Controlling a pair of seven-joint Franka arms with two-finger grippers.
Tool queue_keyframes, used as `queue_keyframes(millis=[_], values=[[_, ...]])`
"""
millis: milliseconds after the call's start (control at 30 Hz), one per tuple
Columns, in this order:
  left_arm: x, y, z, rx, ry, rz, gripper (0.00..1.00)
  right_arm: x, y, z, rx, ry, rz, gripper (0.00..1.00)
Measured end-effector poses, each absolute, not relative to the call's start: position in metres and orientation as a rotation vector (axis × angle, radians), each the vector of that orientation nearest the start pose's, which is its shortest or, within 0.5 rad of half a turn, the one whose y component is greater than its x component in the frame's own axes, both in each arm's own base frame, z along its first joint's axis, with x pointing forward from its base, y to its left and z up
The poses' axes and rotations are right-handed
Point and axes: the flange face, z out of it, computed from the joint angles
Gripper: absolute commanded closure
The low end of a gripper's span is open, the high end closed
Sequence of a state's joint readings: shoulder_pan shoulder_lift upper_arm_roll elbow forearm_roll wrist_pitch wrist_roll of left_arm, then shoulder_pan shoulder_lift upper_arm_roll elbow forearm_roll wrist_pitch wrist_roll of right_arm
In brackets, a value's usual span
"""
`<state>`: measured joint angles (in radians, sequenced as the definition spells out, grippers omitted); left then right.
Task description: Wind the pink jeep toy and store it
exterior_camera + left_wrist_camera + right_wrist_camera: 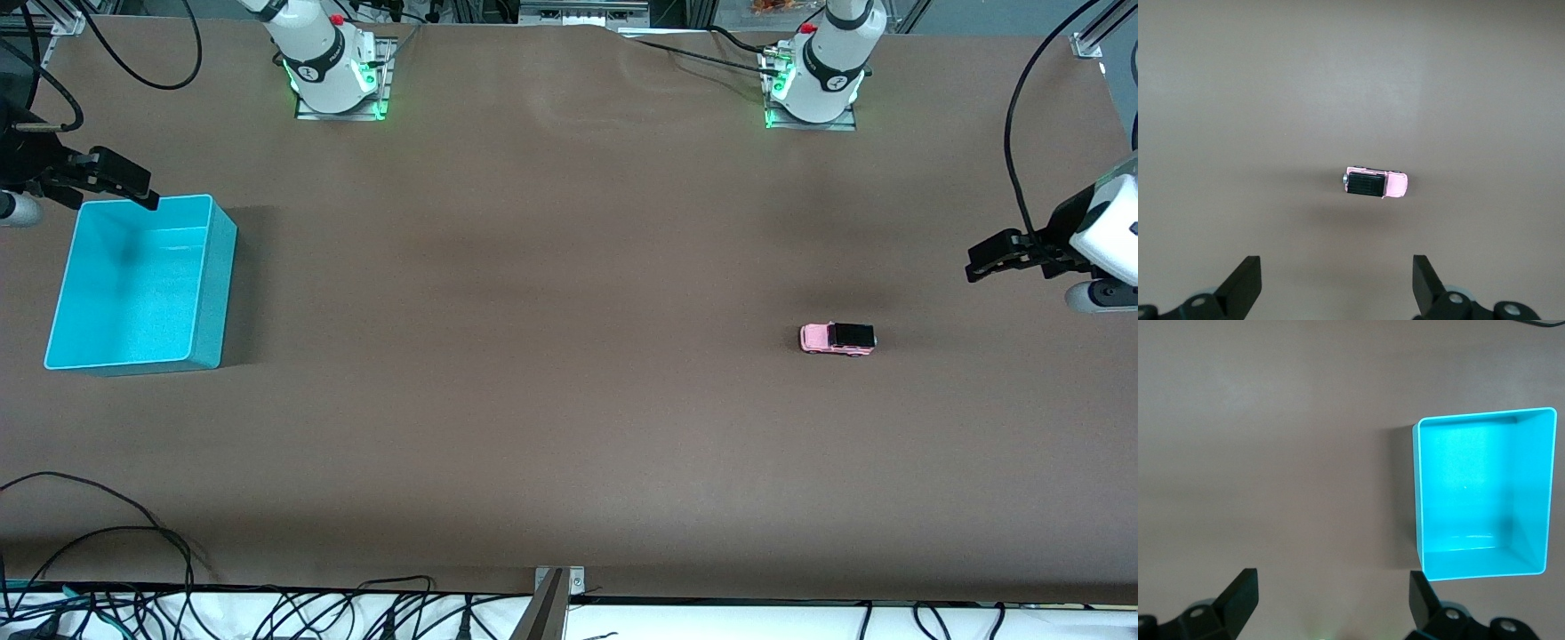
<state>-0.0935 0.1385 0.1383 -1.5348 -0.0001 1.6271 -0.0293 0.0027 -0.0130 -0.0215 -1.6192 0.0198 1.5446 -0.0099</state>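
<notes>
The pink jeep toy (837, 339) stands on its wheels on the brown table toward the left arm's end, with its black roof up. It also shows in the left wrist view (1375, 185). My left gripper (980, 261) hangs open and empty high over the tabletop at that end, well apart from the jeep; its jaws (1336, 263) are spread wide. The turquoise bin (212, 293) stands empty at the right arm's end and shows in the right wrist view (1419, 495). My right gripper (142, 189) is open and empty over the bin's rim, fingers (1331, 579) wide apart.
The two arm bases (333, 76) (813, 84) stand along the table's edge farthest from the front camera. Cables (107, 533) lie along the edge nearest that camera. Bare brown tabletop (533, 311) lies between the bin and the jeep.
</notes>
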Motion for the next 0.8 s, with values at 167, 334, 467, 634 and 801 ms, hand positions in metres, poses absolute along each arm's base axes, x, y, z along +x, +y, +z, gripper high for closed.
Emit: queue_keyframes(millis=[167,334,467,634,801], values=[[0.598,0.032,0.567,-3.119,-0.136,0.070,0.00,0.547,-0.007,0.607,-3.119,0.012,0.091,0.00],[0.598,0.033,0.567,-3.120,-0.136,0.070,0.00,0.547,-0.007,0.607,-3.120,0.010,0.083,0.00],[0.598,0.031,0.567,-3.121,-0.133,0.070,0.00,0.547,-0.007,0.607,-3.120,0.010,0.081,0.00],[0.598,0.028,0.567,-3.123,-0.124,0.070,0.00,0.547,-0.007,0.607,-3.120,0.011,0.081,0.00],[0.598,0.023,0.567,-3.155,-0.123,0.070,0.00,0.547,-0.007,0.607,-3.120,0.012,0.081,0.00]])
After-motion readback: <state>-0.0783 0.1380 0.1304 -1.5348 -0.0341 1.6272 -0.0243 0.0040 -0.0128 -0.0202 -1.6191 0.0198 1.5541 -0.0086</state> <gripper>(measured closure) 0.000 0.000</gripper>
